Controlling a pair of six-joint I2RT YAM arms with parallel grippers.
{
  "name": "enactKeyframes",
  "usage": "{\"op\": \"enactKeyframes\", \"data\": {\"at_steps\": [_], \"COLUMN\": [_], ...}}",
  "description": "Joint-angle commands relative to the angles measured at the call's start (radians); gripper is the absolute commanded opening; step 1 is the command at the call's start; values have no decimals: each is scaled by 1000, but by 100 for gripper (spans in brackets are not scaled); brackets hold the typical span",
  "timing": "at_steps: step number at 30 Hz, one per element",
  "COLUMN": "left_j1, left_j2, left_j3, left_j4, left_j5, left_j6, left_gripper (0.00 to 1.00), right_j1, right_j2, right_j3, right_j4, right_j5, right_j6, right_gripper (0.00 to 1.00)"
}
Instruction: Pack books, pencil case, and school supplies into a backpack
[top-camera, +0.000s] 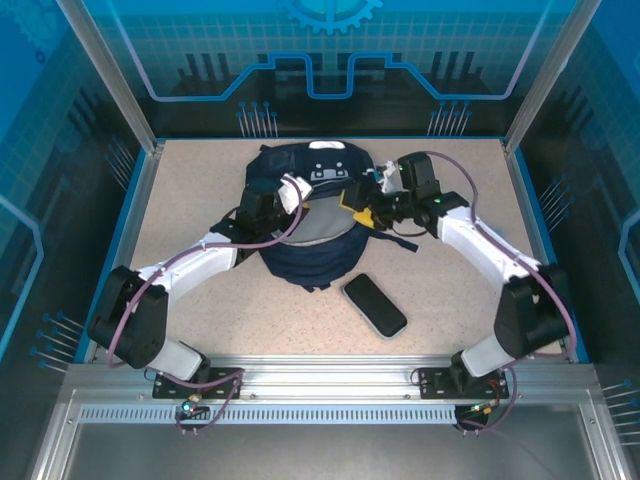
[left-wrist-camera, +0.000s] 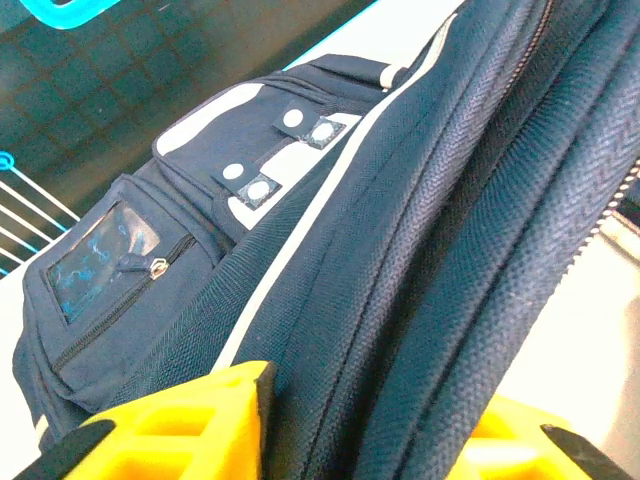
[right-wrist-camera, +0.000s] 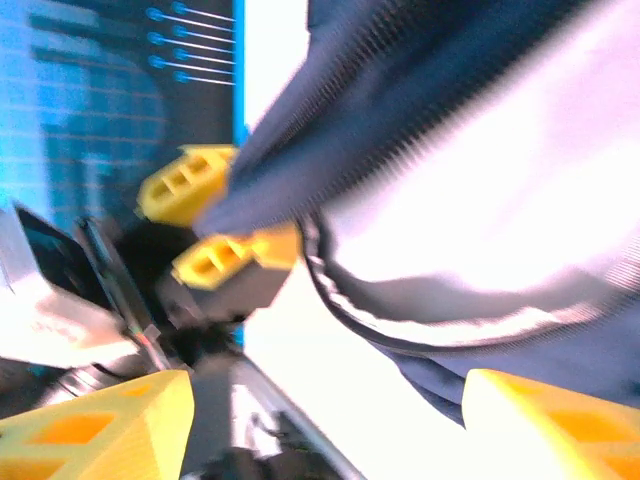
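The navy backpack (top-camera: 300, 265) with white stripes lies in the middle of the table (top-camera: 200, 210), its main pocket open and grey inside. A black oblong pencil case (top-camera: 375, 305) lies flat near its front edge.

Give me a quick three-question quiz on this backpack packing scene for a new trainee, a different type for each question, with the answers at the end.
1. True or false: the black pencil case lies inside the backpack.
2. The left gripper is closed on: A) the backpack's fabric edge, B) the pencil case, C) nothing.
3. Which gripper's jaws stand wide apart?
Key: 1 false, it lies on the table in front of the backpack. 2 A. 3 the right gripper.
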Motion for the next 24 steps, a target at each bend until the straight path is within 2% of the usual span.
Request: {"op": "enactKeyframes", "data": {"at_steps": [1,4,8,13,18,24], "left_j1": [-4,-5,-7,-8,-10,-10], "left_j2": [-18,-27,-36,-54,-66,-77], "left_j3": [17,7,5,-12,-14,-16], "left_j4": [86,101,124,184,190,176], "left_j5": [-22,-27,-35,-50,-81,-78], "left_j6": [-92,-116,-147,-192,-218,-213], "left_gripper": [29,22,16,14,14,15], "right_j1": [7,43,100,261,338,415], "right_j2": [-148,-261,-316,-298,-256,-207], "right_j3": [-61,-150,-239,-297,-360,-391], "right_j4": [-300,-369,-418,-450,-429,-417], "right_j5": [308,489,565,722,755,727], "right_j6": [-296,-356,-356,-331,-348,-341], "right_gripper": [77,85,91,93,92,92]}}
